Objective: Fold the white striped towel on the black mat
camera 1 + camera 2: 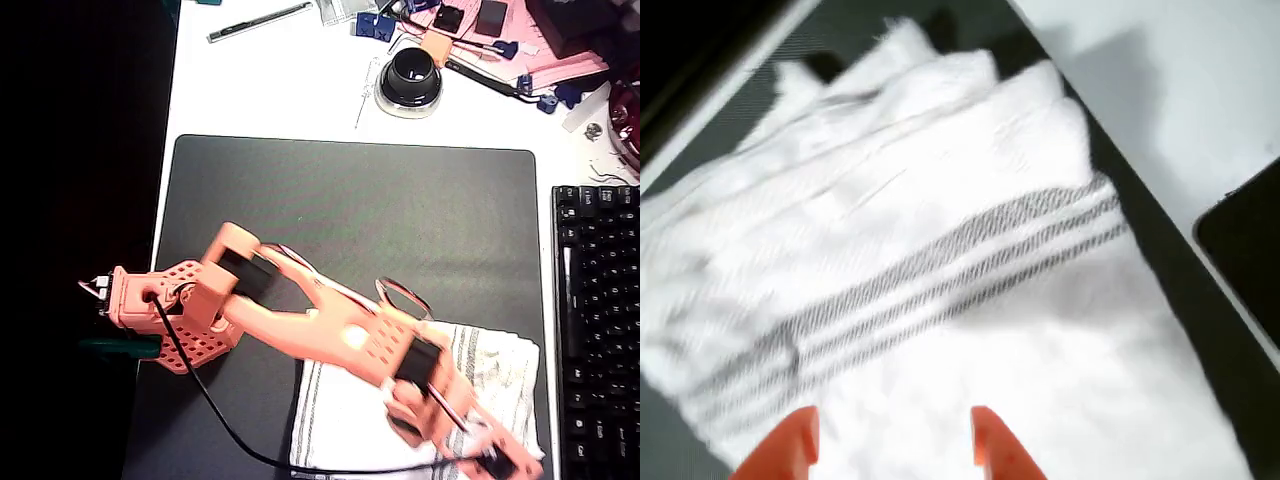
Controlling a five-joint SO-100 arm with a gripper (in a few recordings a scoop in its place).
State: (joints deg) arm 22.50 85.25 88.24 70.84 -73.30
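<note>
Down at the five o'clock corner of the one black mat in the overhead view, one white striped towel is lying, bunched and partly folded over itself, with groups of thin grey stripes running along its left edge and again near its middle. One orange arm is reaching from its base at nine o'clock diagonally toward five o'clock, its far end covering the towel's lower right part.

From the wrist view, the fingers are showing as two orange tips at six o'clock, standing spread apart with nothing between them, hovering just over the towel. The cloth is rumpled into soft ridges toward eleven o'clock, and one band of grey stripes is crossing it from eight o'clock up toward two o'clock. A strip of the mat is showing along the towel's right edge, and past it the white tabletop.

Around the mat in the overhead view, one black keyboard is sitting at three o'clock on the tabletop, one round black-and-silver object is at twelve o'clock, and one pen is lying at eleven o'clock.
</note>
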